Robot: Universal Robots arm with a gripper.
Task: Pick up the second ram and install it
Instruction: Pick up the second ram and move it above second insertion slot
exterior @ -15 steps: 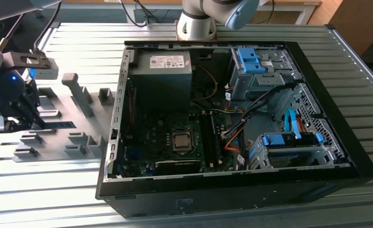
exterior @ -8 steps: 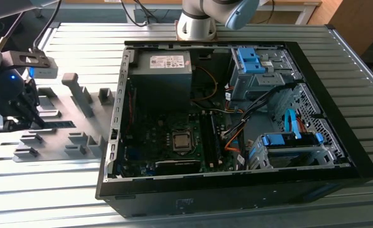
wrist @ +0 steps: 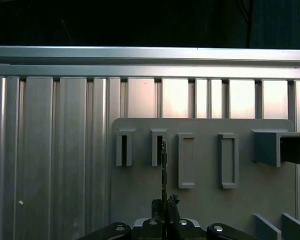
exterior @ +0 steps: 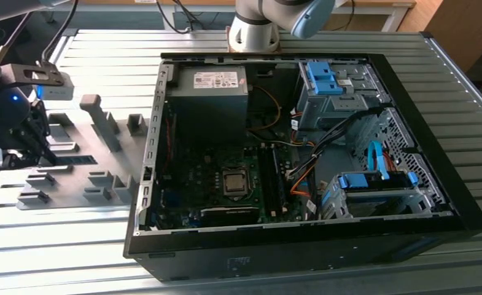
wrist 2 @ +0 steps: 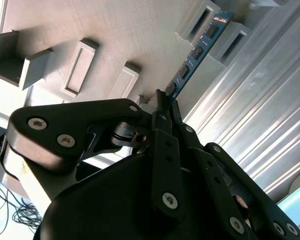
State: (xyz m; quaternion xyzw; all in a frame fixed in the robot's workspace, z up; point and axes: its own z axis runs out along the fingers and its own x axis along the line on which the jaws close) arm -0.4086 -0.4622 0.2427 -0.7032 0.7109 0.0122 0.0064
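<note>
The black two-fingered gripper (wrist 2: 165,100) is seen closed on the second ram (wrist 2: 197,47), a long, thin blue circuit-board strip carrying a row of dark chips, which is pinched at its near end between the fingertips. In the second wrist view the strip is held slanting away from the fingers, and its far end is found between two slotted grey plastic blocks (wrist 2: 202,17) of the flat grey fixture plate (wrist: 205,210). In the first wrist view the strip is seen edge-on as a thin dark line, its far end just beside the slot of one such block; whether it is seated there or lifted clear cannot be told. In the exterior view the fixture plate is laid on the ribbed aluminium table (exterior: 61,258) at that view's left, and the open black computer case (exterior: 306,246), with its motherboard (exterior: 224,184) exposed, is set beside it towards that view's right.
</note>
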